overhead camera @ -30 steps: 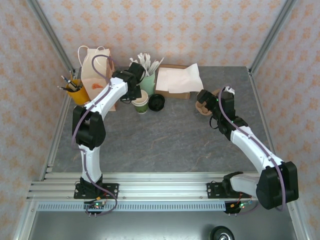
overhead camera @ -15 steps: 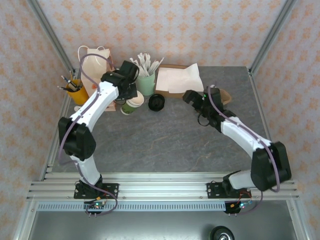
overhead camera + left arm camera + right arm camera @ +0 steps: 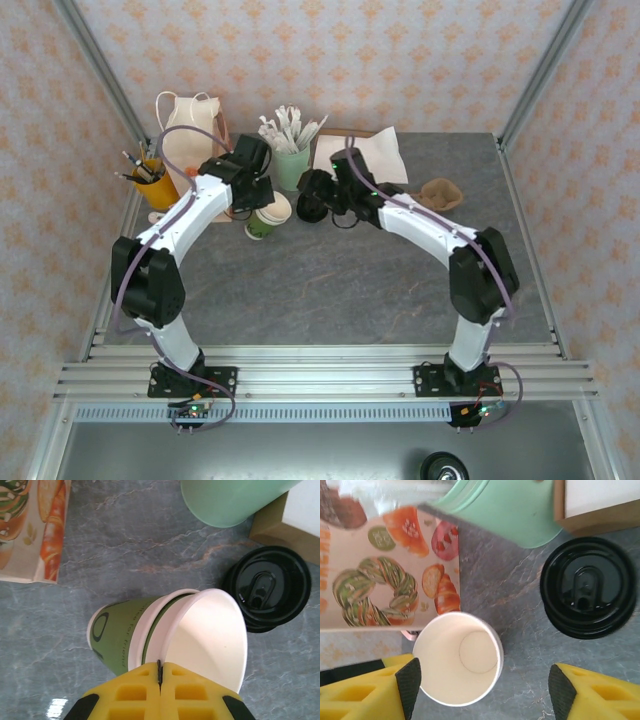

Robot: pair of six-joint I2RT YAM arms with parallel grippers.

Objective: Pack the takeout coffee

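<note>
Swung leftward, right gripper [image 3: 486, 679] gapes wide, black lid [image 3: 588, 587] at its 1 o'clock; left gripper [image 3: 160, 672] clamps the tilted dark green cup [image 3: 122, 635] above grey marbled table [image 3: 340, 285], patterned walls [image 3: 330, 60] around

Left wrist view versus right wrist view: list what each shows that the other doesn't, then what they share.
Left wrist, not right: the green paper cup's printed outer wall, tilted, with the left fingers shut on its rim. Right wrist, not left: the cup's inside bottom from above, and the right fingers wide apart. Both: the black lid on the grey table, the pale green cup, the brown box, the printed bag.
</note>
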